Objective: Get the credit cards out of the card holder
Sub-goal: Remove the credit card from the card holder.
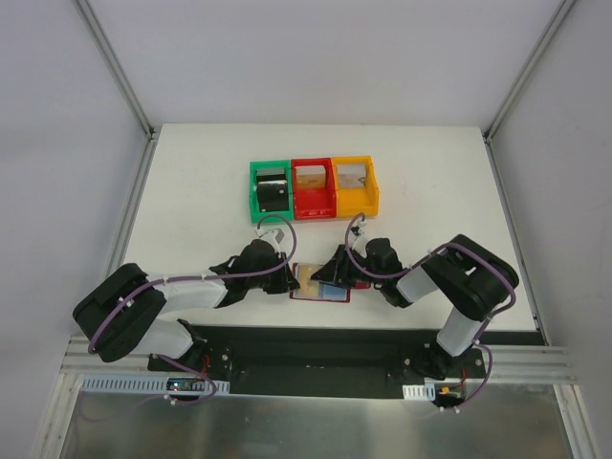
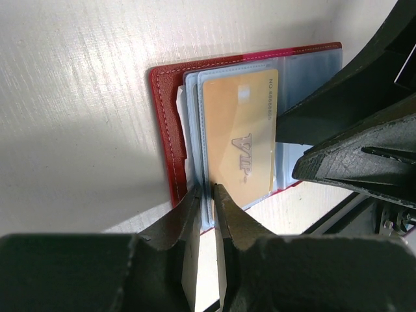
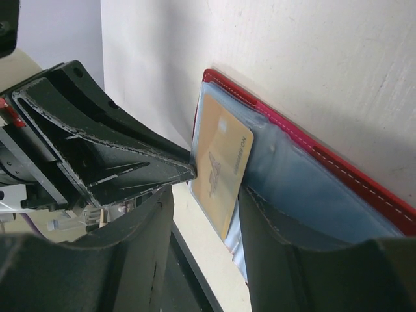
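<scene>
The card holder (image 2: 166, 130) lies open on the table (image 1: 191, 191) before us, our left gripper (image 2: 207, 195) clenched on its sleeve edge, our right gripper (image 3: 205, 195) gaping around the gold card (image 2: 237, 136), which sits in its sleeve; we judge no card removed yet.

Matt, faintly ridged white table top (image 2: 78, 97); dark-red bi-fold card holder (image 2: 164, 117) grained leather-look, with glossy clear plastic sleeves (image 2: 309, 68); gold credit card (image 2: 237, 136) smooth semi-gloss plastic; left gripper (image 2: 207, 190) matt black layered plastic.
</scene>
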Controlling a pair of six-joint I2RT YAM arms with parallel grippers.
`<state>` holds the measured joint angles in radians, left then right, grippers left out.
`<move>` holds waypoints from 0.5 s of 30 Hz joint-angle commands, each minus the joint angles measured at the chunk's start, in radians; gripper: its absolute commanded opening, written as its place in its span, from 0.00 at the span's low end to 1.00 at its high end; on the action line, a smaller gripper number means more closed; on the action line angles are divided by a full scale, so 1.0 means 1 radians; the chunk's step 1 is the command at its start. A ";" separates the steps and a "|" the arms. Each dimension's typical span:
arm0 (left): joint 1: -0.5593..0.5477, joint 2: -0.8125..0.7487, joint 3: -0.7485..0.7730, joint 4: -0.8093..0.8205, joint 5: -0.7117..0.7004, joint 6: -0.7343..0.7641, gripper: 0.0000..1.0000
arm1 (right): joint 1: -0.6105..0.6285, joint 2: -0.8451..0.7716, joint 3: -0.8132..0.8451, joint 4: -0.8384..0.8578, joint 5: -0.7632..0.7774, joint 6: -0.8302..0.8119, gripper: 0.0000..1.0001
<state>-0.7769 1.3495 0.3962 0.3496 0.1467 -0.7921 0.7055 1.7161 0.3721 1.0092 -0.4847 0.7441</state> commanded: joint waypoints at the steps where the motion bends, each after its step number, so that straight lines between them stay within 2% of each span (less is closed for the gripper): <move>1: -0.001 0.037 0.021 0.057 0.008 0.004 0.11 | 0.028 0.036 0.002 0.143 -0.095 0.066 0.47; 4: -0.001 0.024 0.020 0.057 0.004 0.007 0.13 | 0.028 0.039 0.001 0.146 -0.097 0.067 0.47; 10: -0.001 -0.059 0.009 0.032 -0.016 0.014 0.27 | 0.028 0.040 -0.013 0.143 -0.088 0.067 0.47; 15: -0.001 -0.119 0.021 -0.011 -0.027 0.030 0.30 | 0.026 0.045 -0.016 0.138 -0.080 0.064 0.48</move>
<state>-0.7727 1.2942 0.3958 0.3370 0.1421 -0.7910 0.7170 1.7481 0.3614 1.0775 -0.5137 0.7933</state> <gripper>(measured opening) 0.295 0.474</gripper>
